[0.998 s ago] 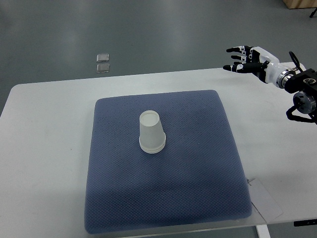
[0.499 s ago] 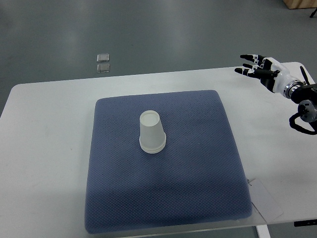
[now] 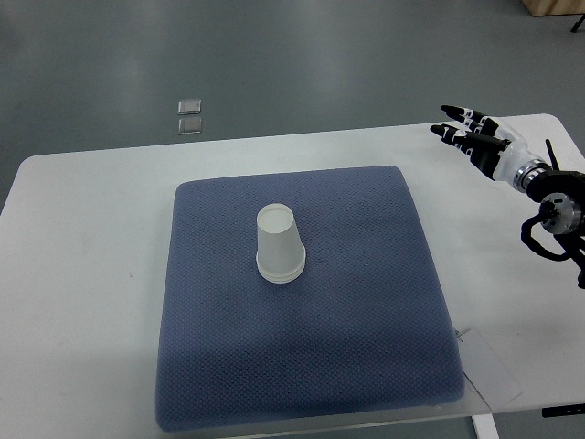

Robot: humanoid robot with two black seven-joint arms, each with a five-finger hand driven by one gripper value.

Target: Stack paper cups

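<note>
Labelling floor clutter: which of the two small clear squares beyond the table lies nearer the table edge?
The lower square, directly below the upper square on the grey floor, just above the white table.

White tabletop (image 3: 82, 274) with rounded corners fills most of view. Dark blue textured mat (image 3: 366, 302), roughly square, lies on tabletop centre, near edge close to tabletop's near edge. Sheet of white paper (image 3: 492, 370) pokes out from beneath mat's near right corner, lying flat on tabletop. Grey glossy floor (image 3: 302, 64) beyond tabletop, faint light reflections on it. Two small square floor plates (image 3: 190, 114), one just behind other, near tabletop's far edge, left of centre. Tan object (image 3: 551, 6) at top right corner, cut off by frame.
</note>
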